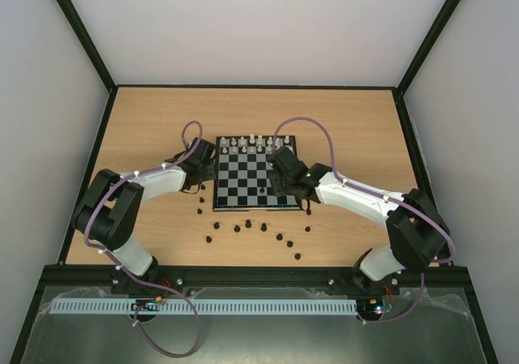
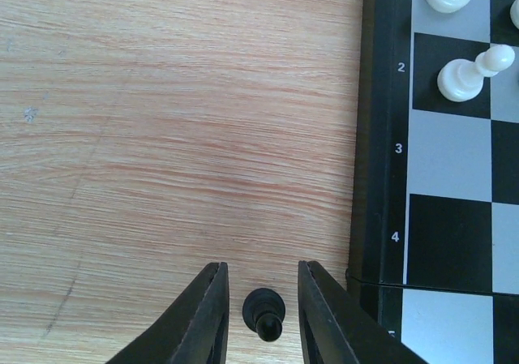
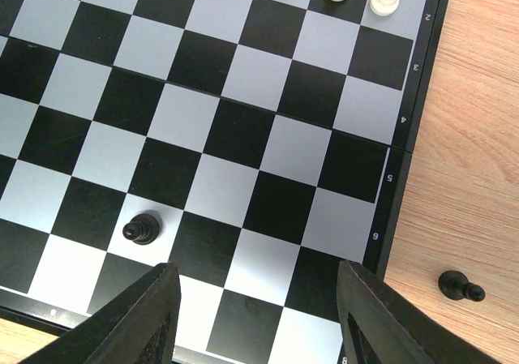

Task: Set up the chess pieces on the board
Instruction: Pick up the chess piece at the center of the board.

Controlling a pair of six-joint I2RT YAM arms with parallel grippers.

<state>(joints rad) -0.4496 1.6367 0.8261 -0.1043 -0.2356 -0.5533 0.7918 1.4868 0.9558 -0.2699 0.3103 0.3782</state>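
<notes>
Left claw (image 2: 261,273) hangs part-open low over the wooden table (image 2: 162,137), its dark fingers (image 2: 207,323) flanking a black pawn (image 2: 264,314) with a sliver of bare wood showing on either side, so nothing is gripped. The board (image 2: 381,137) lies just to that claw's right, with white pieces (image 2: 465,76) on its numbered rows one and two. Right claw (image 3: 255,271) is spread wide and empty above the board's near right corner. Ahead of it, a lone black piece (image 3: 142,228) stands on a pale square, and another black piece (image 3: 461,286) stands on the wood just off the board's edge. From overhead, both arms reach forward with elbows bent outward, the left wrist beside the board's left border and the right wrist over its right-hand files. That view alone shows the loose black pieces (image 1: 248,222) strung in a ragged arc on the table between the board and the arm bases, and the white pieces lined along the two far rows. It cannot show the pawn between the left fingers or the piece on the pale square, both lost under the wrists. Only the wrist cameras settle how far each claw is open.
</notes>
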